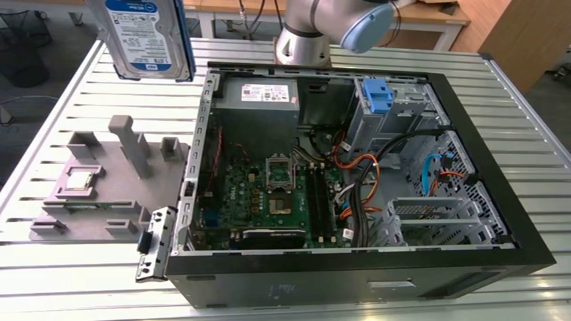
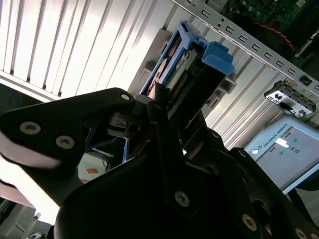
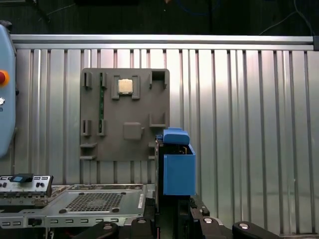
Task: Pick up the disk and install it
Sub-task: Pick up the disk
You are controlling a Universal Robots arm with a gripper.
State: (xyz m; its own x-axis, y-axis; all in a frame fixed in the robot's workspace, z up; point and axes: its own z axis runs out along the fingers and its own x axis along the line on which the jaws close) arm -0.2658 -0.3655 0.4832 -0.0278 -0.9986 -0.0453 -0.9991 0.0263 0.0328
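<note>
The disk, a silver-grey hard drive with a white-and-blue label in a bright blue carrier, hangs upright high above the slatted table at the exterior view's upper left, clear of the open computer case. In the second wrist view my gripper is shut on the disk, its black fingers clamping the drive's flat sides, and the blue end tab points away from me. The first wrist view shows the disk end-on above the gripper, over the table beside the grey fixture plate.
The case lies open with motherboard, cables and a metal drive bay bearing an upright blue bracket. A grey fixture plate with slots and a chip sits at the exterior view's left. The arm's base stands behind the case. A pendant lies nearby.
</note>
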